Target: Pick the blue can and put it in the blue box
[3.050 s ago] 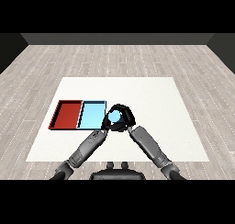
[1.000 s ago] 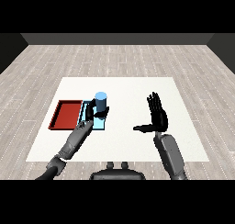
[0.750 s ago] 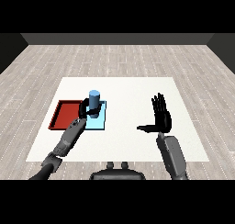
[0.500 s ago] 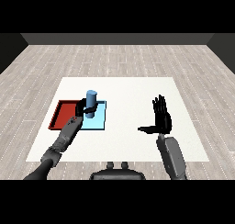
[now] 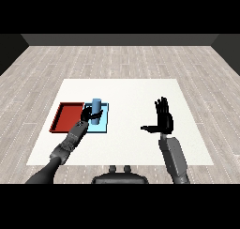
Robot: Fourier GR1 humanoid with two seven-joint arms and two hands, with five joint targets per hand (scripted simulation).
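The blue can (image 5: 96,106) stands upright in the light blue tray (image 5: 102,125), near its middle. My left hand (image 5: 86,114) is at the can's left side, its fingers and thumb curled round the lower half of the can. My right hand (image 5: 164,120) is raised over the white table (image 5: 131,94) far to the right. It is open, with fingers straight up, thumb pointing left, and nothing in it.
A red tray (image 5: 67,118) lies directly left of the light blue tray, touching it, with nothing in it. My left forearm (image 5: 65,146) reaches in from the lower left, close to the red tray's near right corner.
My left hand has carried the can a little left and down into the light blue tray. My right hand has drawn away to the right and stayed open.
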